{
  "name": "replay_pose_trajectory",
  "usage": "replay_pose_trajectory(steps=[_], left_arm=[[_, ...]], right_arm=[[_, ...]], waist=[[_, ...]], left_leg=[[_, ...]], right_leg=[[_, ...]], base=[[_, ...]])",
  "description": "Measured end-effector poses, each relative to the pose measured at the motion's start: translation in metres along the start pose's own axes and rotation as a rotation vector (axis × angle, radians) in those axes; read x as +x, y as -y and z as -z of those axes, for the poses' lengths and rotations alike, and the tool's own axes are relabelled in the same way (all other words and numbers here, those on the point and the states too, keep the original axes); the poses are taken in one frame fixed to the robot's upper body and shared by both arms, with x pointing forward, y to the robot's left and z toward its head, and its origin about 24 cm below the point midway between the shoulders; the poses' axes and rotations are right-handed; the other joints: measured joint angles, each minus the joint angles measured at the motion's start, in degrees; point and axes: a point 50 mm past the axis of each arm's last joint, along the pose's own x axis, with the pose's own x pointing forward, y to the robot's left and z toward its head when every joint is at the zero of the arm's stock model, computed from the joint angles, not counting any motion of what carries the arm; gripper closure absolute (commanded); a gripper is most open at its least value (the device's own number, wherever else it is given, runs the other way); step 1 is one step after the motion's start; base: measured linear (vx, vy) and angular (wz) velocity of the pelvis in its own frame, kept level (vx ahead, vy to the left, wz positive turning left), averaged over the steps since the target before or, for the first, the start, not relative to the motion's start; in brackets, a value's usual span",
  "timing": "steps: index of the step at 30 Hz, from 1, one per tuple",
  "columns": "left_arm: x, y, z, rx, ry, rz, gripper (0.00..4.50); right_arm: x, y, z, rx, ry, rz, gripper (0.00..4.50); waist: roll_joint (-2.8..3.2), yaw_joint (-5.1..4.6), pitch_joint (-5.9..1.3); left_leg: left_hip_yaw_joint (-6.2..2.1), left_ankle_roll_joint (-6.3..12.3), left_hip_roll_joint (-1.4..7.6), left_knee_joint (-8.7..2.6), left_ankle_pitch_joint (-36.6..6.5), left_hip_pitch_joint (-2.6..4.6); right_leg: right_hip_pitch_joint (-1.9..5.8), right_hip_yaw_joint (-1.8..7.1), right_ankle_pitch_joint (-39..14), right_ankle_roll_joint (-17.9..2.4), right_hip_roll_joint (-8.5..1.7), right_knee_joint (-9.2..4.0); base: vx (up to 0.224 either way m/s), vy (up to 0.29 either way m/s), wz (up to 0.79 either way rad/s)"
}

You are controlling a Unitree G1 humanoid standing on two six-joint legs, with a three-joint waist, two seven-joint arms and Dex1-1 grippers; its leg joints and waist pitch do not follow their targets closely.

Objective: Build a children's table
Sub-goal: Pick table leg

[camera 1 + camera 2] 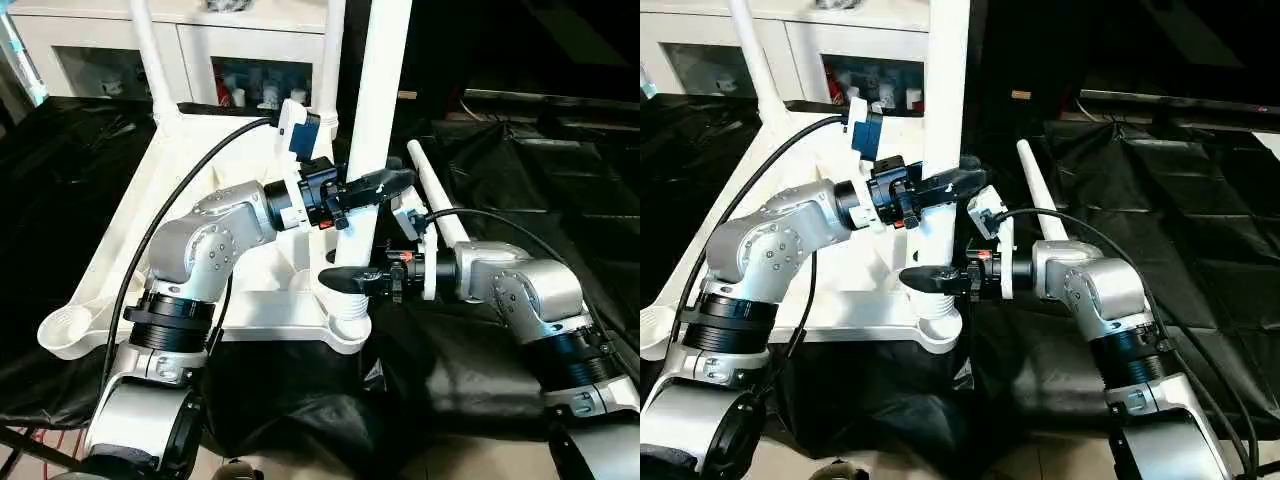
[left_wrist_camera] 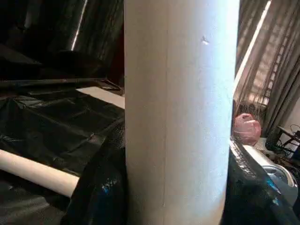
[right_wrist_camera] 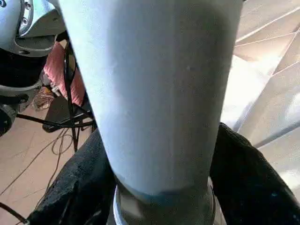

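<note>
The white tabletop (image 1: 190, 190) lies upside down on black sheeting, ribbed side up. A thick white leg (image 1: 385, 100) stands upright in the near right corner socket (image 1: 350, 325). My left gripper (image 1: 372, 190) is shut on this leg at mid height, and my right gripper (image 1: 358, 276) is shut on it just above the socket. In the wrist views the black fingers (image 2: 101, 187) (image 3: 75, 187) press both sides of the leg (image 2: 178, 112) (image 3: 154, 93). Two thinner-looking legs (image 1: 150, 50) (image 1: 330, 50) stand in the far corners. A loose leg (image 1: 435, 190) lies on the sheeting to the right.
The near left corner socket (image 1: 60, 330) holds nothing. A white glass-door cabinet (image 1: 100, 50) stands behind the tabletop. Black sheeting (image 1: 520, 150) covers the floor to the right. A black cable (image 1: 190, 190) loops over my left forearm.
</note>
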Motion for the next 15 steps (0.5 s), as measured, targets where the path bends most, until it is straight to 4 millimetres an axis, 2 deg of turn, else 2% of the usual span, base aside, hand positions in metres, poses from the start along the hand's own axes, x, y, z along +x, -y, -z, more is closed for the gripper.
replay_pose_trajectory(steps=[7, 15], left_arm=[[-0.0002, 0.0000, 0.0003, -0.001, -0.001, 0.001, 2.64], [-0.0013, -0.0001, 0.0016, -0.002, -0.004, -0.004, 2.64]], right_arm=[[0.0001, 0.0000, -0.0003, -0.004, 0.002, 0.000, 1.65], [0.0023, -0.0010, -0.0008, -0.009, 0.009, -0.013, 2.35]], waist=[[0.00, 0.01, 0.00], [0.00, 0.01, 0.00]], left_leg=[[0.00, 0.00, 0.00, 0.00, 0.0, 0.00], [0.00, 0.00, 0.00, 0.00, 0.0, 0.00]], right_leg=[[0.00, 0.00, 0.0, 0.0, 0.00, 0.00], [0.00, 0.00, 0.0, 0.0, 0.00, 0.00]], base=[[0.000, 0.000, 0.00], [0.000, 0.000, 0.00]])
